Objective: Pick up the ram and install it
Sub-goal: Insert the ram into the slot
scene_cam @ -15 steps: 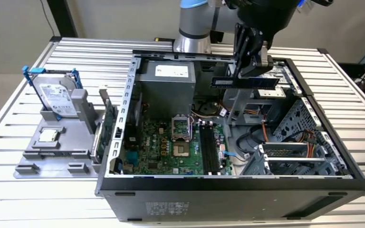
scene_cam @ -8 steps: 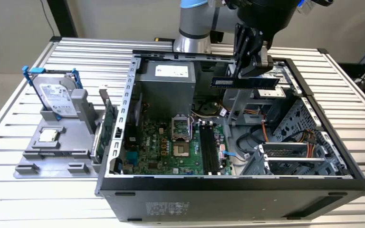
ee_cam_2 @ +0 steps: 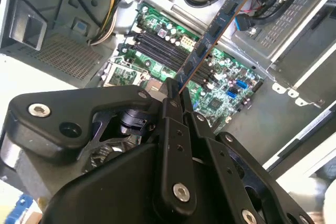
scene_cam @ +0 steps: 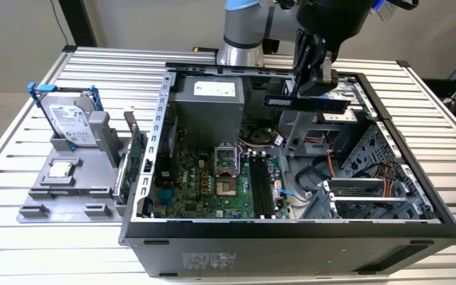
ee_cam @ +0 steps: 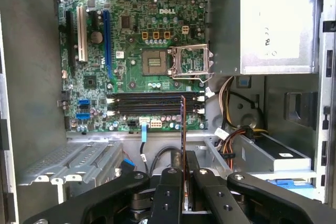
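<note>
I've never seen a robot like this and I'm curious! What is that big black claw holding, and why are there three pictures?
This is a robot arm working over an open computer case on a slatted metal table. The exterior view comes from a camera standing off the arm. The two wrist views come from cameras riding on the arm, looking past its gripper. That gripper is the black claw. It is shut on the ram, a thin memory stick, held in the air above the green motherboard. The long black memory slots have no stick in them yet. Beside the case, a grey stand holds a silver hard drive.
</note>
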Controlling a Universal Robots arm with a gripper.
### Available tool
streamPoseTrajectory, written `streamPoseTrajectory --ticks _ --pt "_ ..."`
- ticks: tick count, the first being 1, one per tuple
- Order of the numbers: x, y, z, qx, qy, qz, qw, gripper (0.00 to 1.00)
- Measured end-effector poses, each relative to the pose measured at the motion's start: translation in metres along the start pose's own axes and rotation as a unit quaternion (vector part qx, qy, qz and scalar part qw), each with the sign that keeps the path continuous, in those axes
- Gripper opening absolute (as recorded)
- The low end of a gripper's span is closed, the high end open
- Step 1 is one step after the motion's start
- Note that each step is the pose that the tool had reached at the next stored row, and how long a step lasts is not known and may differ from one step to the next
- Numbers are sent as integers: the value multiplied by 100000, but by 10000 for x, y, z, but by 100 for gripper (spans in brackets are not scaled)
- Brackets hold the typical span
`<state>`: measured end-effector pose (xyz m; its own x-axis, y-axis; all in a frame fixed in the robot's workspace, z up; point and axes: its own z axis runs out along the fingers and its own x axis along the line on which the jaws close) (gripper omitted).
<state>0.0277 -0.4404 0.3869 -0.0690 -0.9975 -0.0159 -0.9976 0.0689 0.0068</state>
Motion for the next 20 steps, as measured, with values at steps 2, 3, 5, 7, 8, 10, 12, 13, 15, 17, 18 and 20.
streamPoseTrajectory --ticks 2,3,5,7,8,10,12,13,15,17,18,20 --pt "0 0 0 18 6 1253 99992 0" --pt "0 0 0 27 6 1918 99982 0" --pt "0 0 0 44 7 3431 99941 0" --pt "0 0 1 64 -1 4953 99877 0" --pt "0 0 1 73 -2 5708 99837 0" --pt "0 0 1 89 -3 7183 99742 0" --pt "0 0 1 106 -4 8659 99624 0" --pt "0 0 1 112 -10 9426 99555 0" --pt "0 0 1 126 -4 10856 99409 0" --pt "0 0 2 141 -8 12301 99240 0" --pt "0 0 2 146 -10 13012 99150 0" --pt "0 0 3 159 -9 14478 98946 0"
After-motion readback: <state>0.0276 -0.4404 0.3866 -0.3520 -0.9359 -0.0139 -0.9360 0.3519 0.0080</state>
